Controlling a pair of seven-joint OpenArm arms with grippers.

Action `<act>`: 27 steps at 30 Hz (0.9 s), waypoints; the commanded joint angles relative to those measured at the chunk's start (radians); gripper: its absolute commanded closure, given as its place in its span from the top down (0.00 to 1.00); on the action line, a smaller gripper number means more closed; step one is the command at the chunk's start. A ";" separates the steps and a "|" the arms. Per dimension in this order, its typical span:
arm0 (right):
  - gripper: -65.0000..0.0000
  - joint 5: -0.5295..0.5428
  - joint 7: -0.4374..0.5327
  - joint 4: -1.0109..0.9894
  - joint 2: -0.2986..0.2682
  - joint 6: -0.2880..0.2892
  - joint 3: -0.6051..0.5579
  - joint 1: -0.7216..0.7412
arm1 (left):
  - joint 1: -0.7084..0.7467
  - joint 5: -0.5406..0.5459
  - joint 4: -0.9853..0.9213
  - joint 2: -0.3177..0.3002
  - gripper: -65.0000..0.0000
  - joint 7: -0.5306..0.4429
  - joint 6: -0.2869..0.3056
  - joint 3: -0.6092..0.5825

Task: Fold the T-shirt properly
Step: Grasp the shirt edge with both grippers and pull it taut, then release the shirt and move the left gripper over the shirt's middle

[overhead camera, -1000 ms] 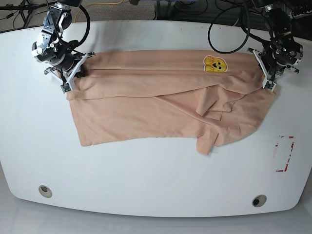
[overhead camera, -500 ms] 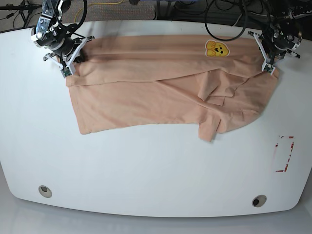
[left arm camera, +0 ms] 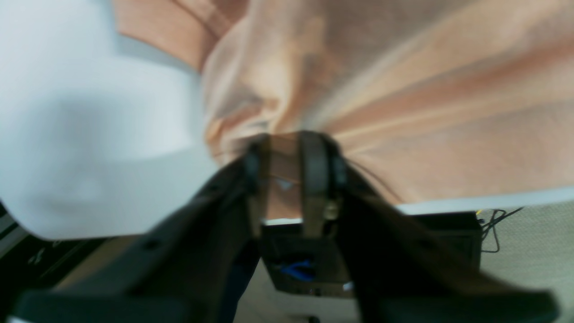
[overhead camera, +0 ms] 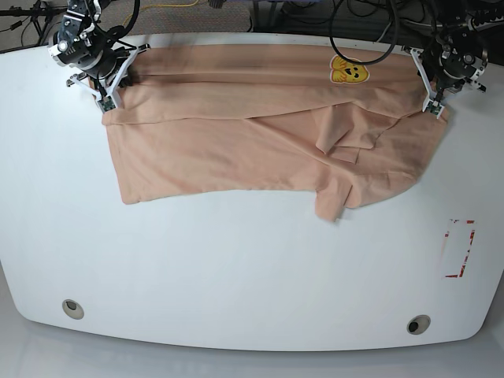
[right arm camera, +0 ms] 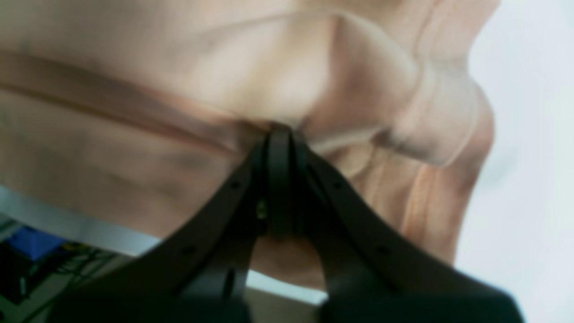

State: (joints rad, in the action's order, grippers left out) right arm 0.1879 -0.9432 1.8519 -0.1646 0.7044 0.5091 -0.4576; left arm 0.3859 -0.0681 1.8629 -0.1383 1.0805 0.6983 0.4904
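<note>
Your peach-pink cotton T-shirt [overhead camera: 260, 134] lies spread across the far half of the round-cornered white table [overhead camera: 236, 276], long axis running side to side, roughly parallel to the far edge. The yellow printed emblem [overhead camera: 350, 70] sits near the far edge on the left arm's side. One short sleeve [overhead camera: 335, 201] is crumpled and points toward the near edge.

Right gripper [right arm camera: 280, 134]: jaws fully together, pinching a bunched fold of cloth at the shirt's far corner on its side. Grip looks solid.

Left gripper [left arm camera: 291, 148]: fingers stand a little apart with cloth between them in the wrist view. I can't tell whether it's gripping or letting go; treat that corner as not secured.

What matters: both grippers sit at the two far corners, one at each end of the long axis, and the body of the shirt lies from them toward the near edge, with a strip beyond them toward the far edge. Any fold needs both ends travelling together, so confirm the left grip first, or that end will lag and skew the fold.
</note>
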 commanded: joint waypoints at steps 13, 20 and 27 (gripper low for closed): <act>0.70 -0.041 -0.035 0.156 0.007 -0.006 0.003 0.018 | -0.155 -0.012 0.126 -0.011 0.44 0.117 0.000 0.008; 0.74 0.011 -0.035 0.153 0.015 -0.006 -0.025 0.069 | -0.245 -0.012 0.129 -0.002 0.44 0.117 0.000 0.001; 0.69 0.058 -0.035 0.156 0.015 -0.006 -0.073 0.073 | -0.345 -0.012 0.122 0.101 0.44 0.117 0.000 -0.098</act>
State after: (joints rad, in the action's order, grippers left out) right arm 0.2344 -0.9871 1.9892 -0.1402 0.6994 0.4458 -0.3824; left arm 0.0685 -0.0963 1.9709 -0.0654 1.2125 0.6971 0.4374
